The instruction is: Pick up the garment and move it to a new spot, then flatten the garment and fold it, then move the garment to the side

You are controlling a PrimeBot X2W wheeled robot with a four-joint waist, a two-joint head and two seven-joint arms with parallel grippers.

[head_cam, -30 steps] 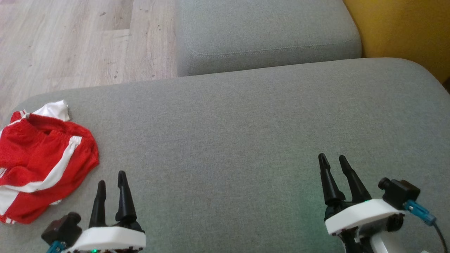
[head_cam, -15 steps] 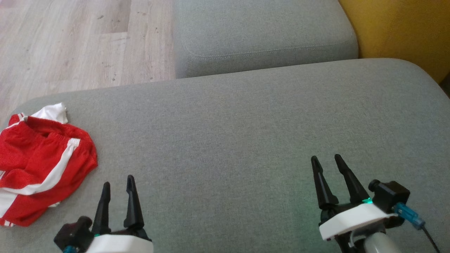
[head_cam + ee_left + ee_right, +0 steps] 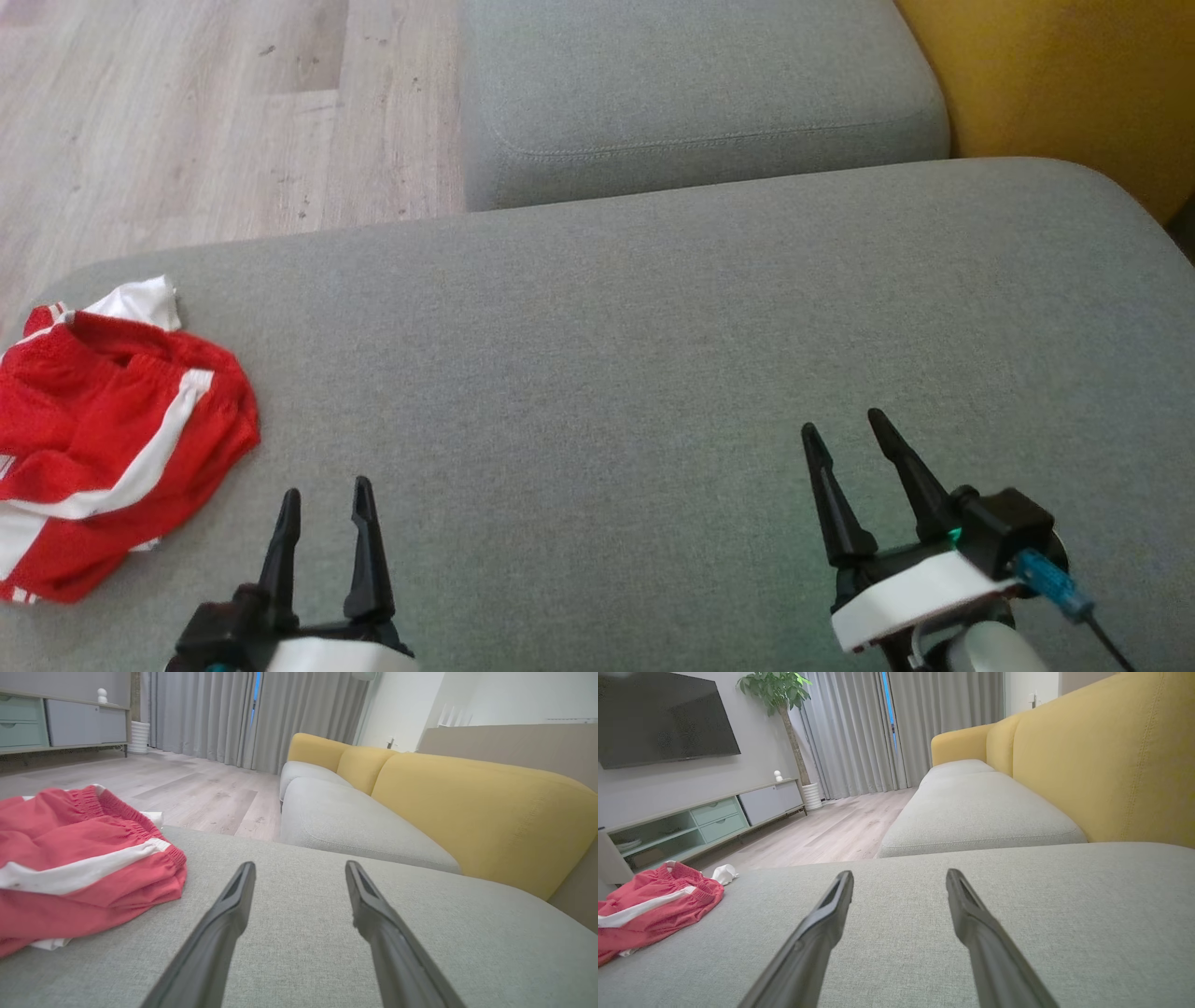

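Note:
The garment (image 3: 103, 439) is a pair of red shorts with white stripes, lying crumpled at the left end of the grey cushion (image 3: 607, 373). It also lies at the left of the left wrist view, garment (image 3: 70, 868), and far left in the right wrist view, garment (image 3: 649, 905). My left gripper (image 3: 327, 495) hovers open over the cushion, a short way right of the shorts and nearer to me, with nothing between its fingers. My right gripper (image 3: 845, 429) stands open and empty over the cushion's right part.
A second grey seat cushion (image 3: 700, 84) lies beyond, with a yellow backrest (image 3: 1064, 84) on the right. Wooden floor (image 3: 205, 112) borders the cushion's far left edge. A TV cabinet (image 3: 700, 816) and a potted plant (image 3: 780, 690) stand across the room.
Both grippers have drawn back toward the bottom of the head view; the left one also shifted right, the right one left. The garment lies as before.

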